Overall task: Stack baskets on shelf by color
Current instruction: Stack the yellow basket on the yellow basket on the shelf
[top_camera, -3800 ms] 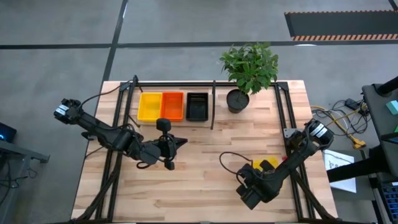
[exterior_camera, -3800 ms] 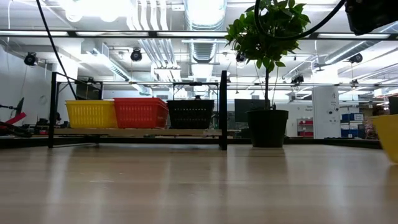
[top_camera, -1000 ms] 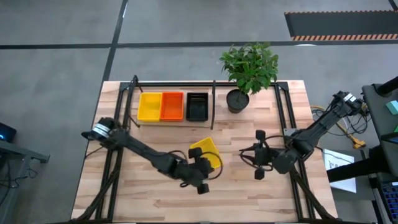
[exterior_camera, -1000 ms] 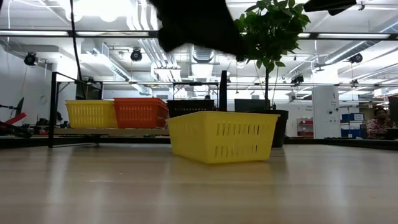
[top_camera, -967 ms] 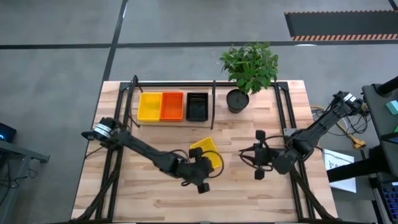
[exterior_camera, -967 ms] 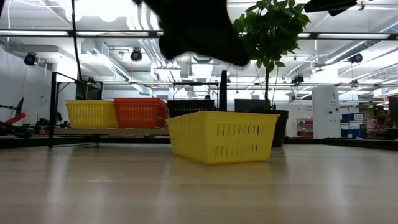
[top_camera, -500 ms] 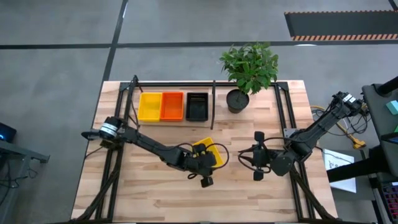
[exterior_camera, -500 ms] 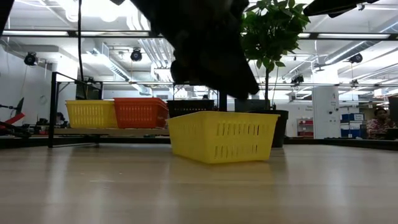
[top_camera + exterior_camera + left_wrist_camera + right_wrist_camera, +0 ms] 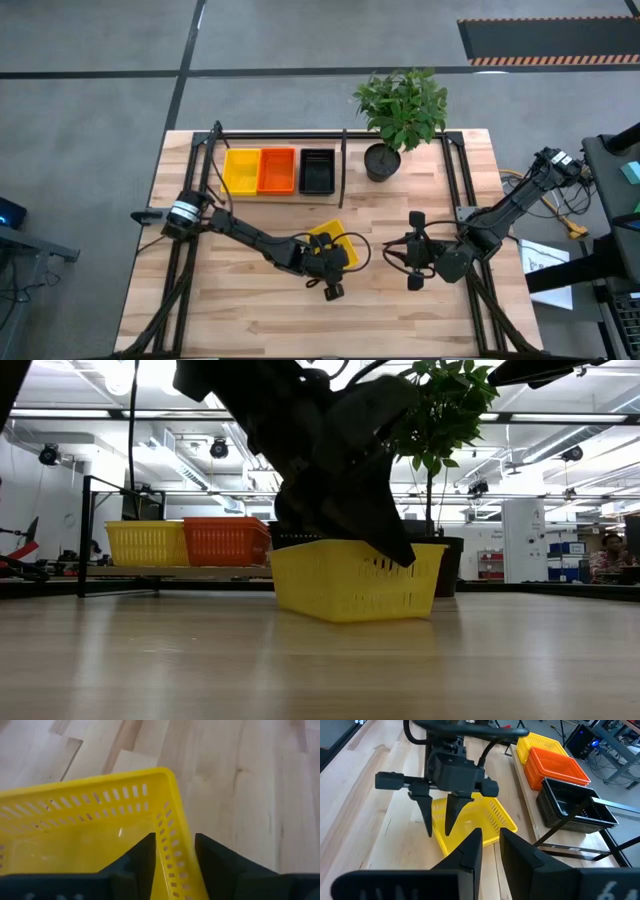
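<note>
The high camera is looking straight down on the whole table (image 9: 400,310). The low one is sitting at tabletop level, facing the shelf (image 9: 220,572). The left wrist camera is peering close past its claw (image 9: 174,851) straddling the yellow basket's (image 9: 75,840) wall; the right wrist camera is sharing that basket (image 9: 470,822) from farther off.

The table (image 9: 260,785) is pale wood planks with a smooth, faintly shiny finish. The yellow basket (image 9: 100,835) is glossy perforated plastic. The shelf (image 9: 530,810) combines light wood with thin black metal rods.
</note>
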